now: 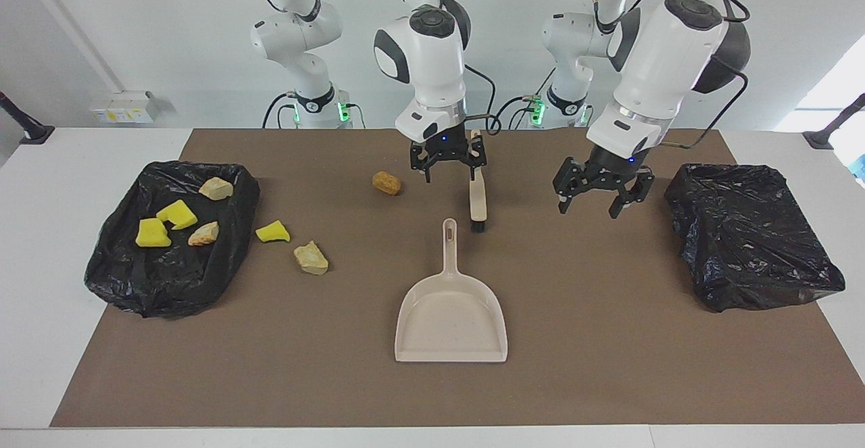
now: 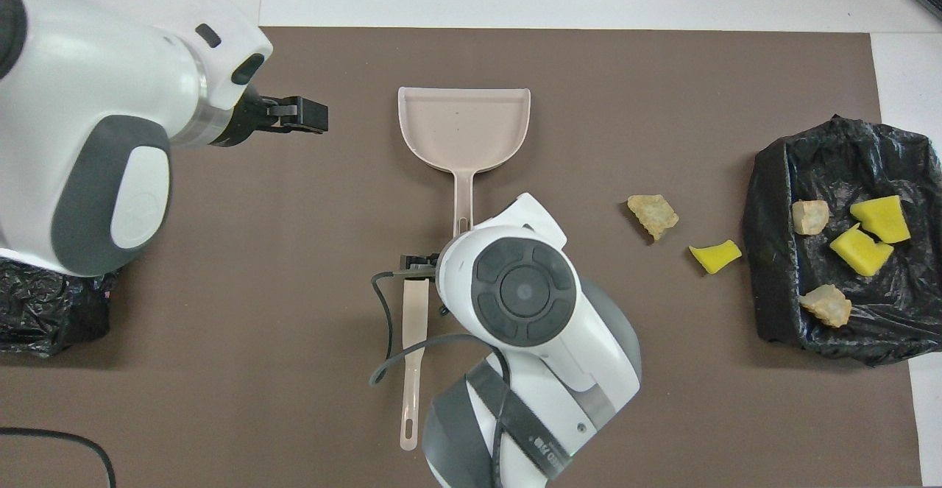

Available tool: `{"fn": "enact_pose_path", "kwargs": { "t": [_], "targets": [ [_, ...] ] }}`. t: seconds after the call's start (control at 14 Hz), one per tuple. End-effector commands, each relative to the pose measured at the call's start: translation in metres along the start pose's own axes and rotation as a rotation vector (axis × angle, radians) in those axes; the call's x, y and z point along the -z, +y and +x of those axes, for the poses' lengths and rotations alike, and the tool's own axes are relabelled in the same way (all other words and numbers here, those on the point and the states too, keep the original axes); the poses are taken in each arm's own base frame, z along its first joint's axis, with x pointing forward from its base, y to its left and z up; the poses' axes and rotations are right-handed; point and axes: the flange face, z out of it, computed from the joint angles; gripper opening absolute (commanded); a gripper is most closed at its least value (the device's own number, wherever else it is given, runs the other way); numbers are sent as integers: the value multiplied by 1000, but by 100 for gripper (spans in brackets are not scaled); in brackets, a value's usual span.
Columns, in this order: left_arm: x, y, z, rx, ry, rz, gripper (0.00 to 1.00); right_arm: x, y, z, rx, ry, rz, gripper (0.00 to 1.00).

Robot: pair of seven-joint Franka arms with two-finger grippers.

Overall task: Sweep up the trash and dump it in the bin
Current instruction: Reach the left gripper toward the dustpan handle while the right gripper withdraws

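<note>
right gripper [image 1: 448, 163]: hidden in the overhead view under its own wrist housing.
brown lump [image 1: 386, 182]: covered in the overhead view by the right arm.
brush [image 2: 413, 341]: bristle end masked in the overhead view beside the right gripper.
bin at the left arm's end [image 1: 750, 235]: mostly covered overhead by the left arm and cut by the frame edge.

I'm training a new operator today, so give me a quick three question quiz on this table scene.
1. True or false: the beige plastic dustpan holds scraps.
2. How many scraps lie on the brown mat, outside the black-lined bin?
3. The right gripper hangs over: A) the beige brush, B) the dustpan, C) the bin.

Key:
1. False.
2. Three: yellow sponge bit, beige stone chunk, brown lump.
3. A. The left gripper hangs open over bare mat.
</note>
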Motion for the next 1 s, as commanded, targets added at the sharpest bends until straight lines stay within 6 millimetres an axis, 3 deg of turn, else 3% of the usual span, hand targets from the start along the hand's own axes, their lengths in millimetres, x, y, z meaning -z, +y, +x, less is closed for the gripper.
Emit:
{"fn": "enact_pose_path", "kwargs": {
  "t": [0.0, 0.07, 0.29, 0.43, 0.64, 0.79, 0.93],
  "targets": [
    [-44, 44, 11, -7, -39, 4, 100, -16, -1, -47, -29, 14, -12, 100],
    [-71, 69, 6, -31, -57, 2, 100, -24, -11, -61, -22, 22, -30, 100],
    [-104, 95, 0, -14, -55, 2, 100, -51, -34, -93, -52, 32, -83, 100],
    [-132, 131, -16, -15, -55, -11, 100, -79, -49, -108, -70, 47, -84, 100],
    [-158, 131, -27, 2, -52, -15, 100, -100, -58, -121, -71, 36, -86, 100],
    [-196, 149, -41, -24, -95, -7, 100, -108, -57, -130, -55, 26, -97, 99],
    [-199, 148, -40, -25, -90, -8, 100, -112, -53, -136, -39, 12, -117, 96]
  ]
}}
